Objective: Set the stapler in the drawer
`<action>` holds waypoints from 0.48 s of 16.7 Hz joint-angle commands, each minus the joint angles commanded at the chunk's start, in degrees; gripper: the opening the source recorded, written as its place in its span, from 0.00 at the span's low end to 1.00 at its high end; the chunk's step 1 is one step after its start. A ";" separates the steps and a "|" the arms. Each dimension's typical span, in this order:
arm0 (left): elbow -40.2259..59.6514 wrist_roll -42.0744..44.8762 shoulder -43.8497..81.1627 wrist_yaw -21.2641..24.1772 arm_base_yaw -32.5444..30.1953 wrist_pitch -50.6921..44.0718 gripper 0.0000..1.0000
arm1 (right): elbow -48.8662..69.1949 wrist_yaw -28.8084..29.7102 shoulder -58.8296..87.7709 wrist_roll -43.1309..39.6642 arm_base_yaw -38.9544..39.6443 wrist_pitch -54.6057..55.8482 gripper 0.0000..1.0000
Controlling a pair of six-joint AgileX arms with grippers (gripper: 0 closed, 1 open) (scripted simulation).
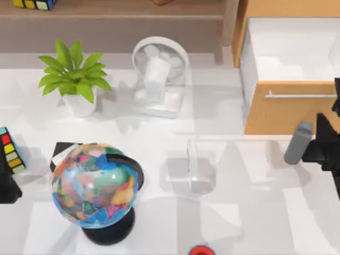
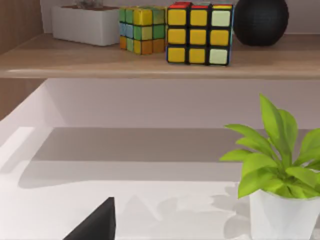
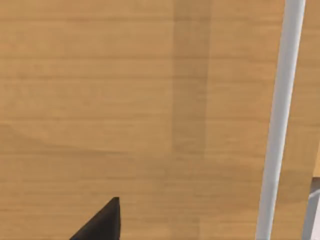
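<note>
Glossy white table (image 1: 239, 212) | boxy tan wooden drawer (image 1: 287, 114) | slim white stapler (image 1: 192, 162)

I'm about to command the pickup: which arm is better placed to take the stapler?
Probably the right. The right gripper sits by the open drawer, with bare table between it and the stapler. The left arm is parked at the table's left edge, and the globe stands in its way.

White stapler (image 1: 192, 169) mid-table; tan drawer (image 1: 289, 109) open.
</note>
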 joint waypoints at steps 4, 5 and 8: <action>0.00 0.00 0.00 0.00 0.00 0.00 1.00 | -3.37 1.41 -0.35 -0.02 1.45 2.88 1.00; 0.00 0.00 0.00 0.00 0.00 0.00 1.00 | -3.57 1.46 -0.37 -0.06 1.56 3.04 1.00; 0.00 0.00 0.00 0.00 0.00 0.00 1.00 | -3.56 1.38 2.76 -0.05 1.35 1.82 1.00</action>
